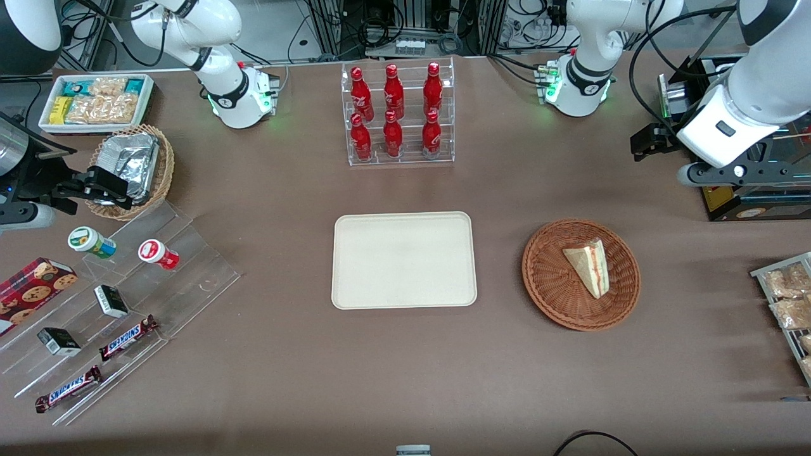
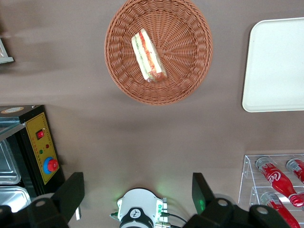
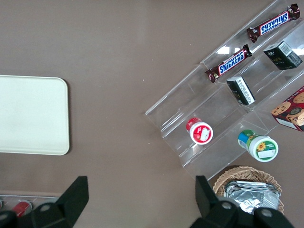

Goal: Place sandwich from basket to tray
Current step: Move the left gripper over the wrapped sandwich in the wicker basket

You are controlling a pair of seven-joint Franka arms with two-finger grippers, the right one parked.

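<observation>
1. The front view looks steeply down from high up onto the whole table [image 1: 405,380], facing both arm bases, with the tray [image 1: 404,259] near its middle.
2. The left wrist view looks straight down from well above the table; its pincer [image 2: 137,194] hangs open, both fingers showing at the frame's edge.
3. The right wrist view also looks straight down, over the parked arm's end.
4. All three views show the tray; front and left wrist views share the basket [image 1: 551,297] and sandwich [image 1: 589,266].

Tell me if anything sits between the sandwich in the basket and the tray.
Nothing visible does. The sandwich lies in the basket, with only bare table between it and the tray. The gripper, open, hangs above the table, farther from the front camera than the basket.
</observation>
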